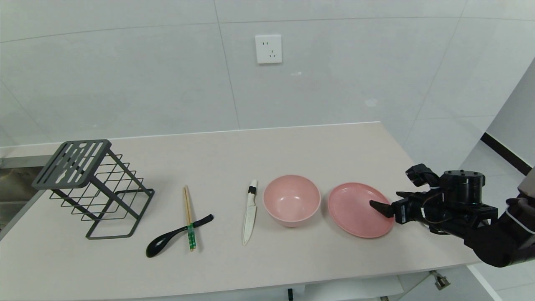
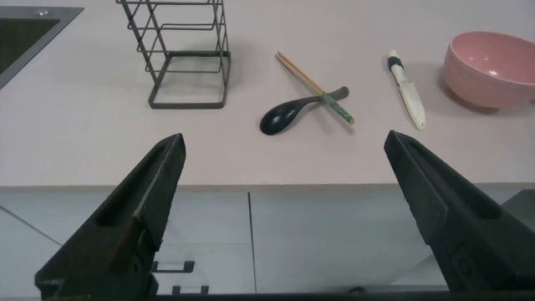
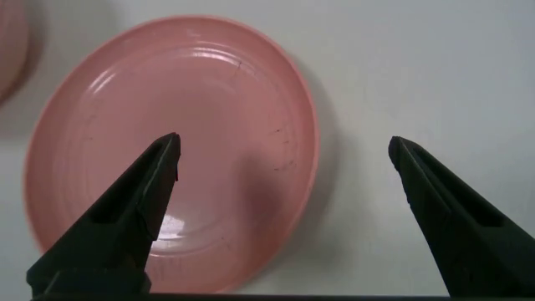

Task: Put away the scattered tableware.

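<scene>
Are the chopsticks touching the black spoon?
Touching. The head view shows the chopsticks lying directly across the handle of the black spoon.

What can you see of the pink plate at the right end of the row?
The pink plate is round and shallow, glossy like plastic or glazed ceramic, and empty. It lies flat, right way up, on the table, to the robot's right of the pink bowl, a narrow gap between. The open right gripper straddles its right edge: one finger over the inside, one beyond the rim; contact cannot be told.
</scene>
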Robot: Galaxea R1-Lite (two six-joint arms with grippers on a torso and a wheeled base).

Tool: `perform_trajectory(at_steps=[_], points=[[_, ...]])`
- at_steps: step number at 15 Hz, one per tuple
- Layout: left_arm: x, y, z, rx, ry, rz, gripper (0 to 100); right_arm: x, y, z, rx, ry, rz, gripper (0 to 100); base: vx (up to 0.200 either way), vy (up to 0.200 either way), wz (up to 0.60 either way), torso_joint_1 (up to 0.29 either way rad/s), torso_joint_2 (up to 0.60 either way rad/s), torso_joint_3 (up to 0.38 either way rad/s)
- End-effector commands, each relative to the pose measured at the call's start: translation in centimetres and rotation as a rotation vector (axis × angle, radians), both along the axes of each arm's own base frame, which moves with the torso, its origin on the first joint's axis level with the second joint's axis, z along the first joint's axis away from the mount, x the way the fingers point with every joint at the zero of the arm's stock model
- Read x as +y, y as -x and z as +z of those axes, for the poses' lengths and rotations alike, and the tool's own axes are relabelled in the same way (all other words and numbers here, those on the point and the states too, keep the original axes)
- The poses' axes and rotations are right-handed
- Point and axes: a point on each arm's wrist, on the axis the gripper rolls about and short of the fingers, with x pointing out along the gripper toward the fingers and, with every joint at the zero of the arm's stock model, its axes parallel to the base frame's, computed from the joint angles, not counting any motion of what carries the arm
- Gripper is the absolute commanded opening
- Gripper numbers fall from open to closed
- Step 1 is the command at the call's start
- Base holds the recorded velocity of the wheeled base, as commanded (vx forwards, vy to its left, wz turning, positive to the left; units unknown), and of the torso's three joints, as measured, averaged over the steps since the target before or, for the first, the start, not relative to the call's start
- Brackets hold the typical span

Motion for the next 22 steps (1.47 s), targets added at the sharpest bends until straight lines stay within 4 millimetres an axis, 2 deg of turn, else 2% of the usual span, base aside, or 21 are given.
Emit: perform_trajectory(at_steps=[1,6,11,12,19,20,22], points=[[0.0,0.0,0.0,0.001,0.001,0.001,100,0.2,-0.8,-1.9,0.026,0.002,0.005,100,0.000,0.000,0.00,0.000,0.00,0.000],[0.0,0.0,0.0,0.001,0.001,0.001,100,1.6,-0.9,-3.0,0.036,0.005,0.045,100,0.000,0.000,0.00,0.000,0.00,0.000],[0.0,0.0,0.0,0.001,0.001,0.001,100,2.2,-0.6,-2.6,0.022,0.003,0.065,100,0.000,0.000,0.00,0.000,0.00,0.000],[0.0,0.0,0.0,0.001,0.001,0.001,100,2.0,-0.6,-2.6,0.024,0.003,0.062,0,0.000,0.000,0.00,0.000,0.00,0.000],[0.0,0.0,0.0,0.001,0.000,0.001,100,0.5,-0.1,-3.2,0.052,0.025,-0.011,0,0.000,0.000,0.00,0.000,0.00,0.000],[0.0,0.0,0.0,0.001,-0.002,-0.001,100,0.4,-0.3,-2.5,0.031,0.022,-0.015,0,0.000,0.000,0.00,0.000,0.00,0.000],[0.0,0.0,0.0,0.001,-0.002,-0.003,100,0.1,-0.1,1.4,-0.093,0.007,-0.024,0,0.000,0.000,0.00,0.000,0.00,0.000]])
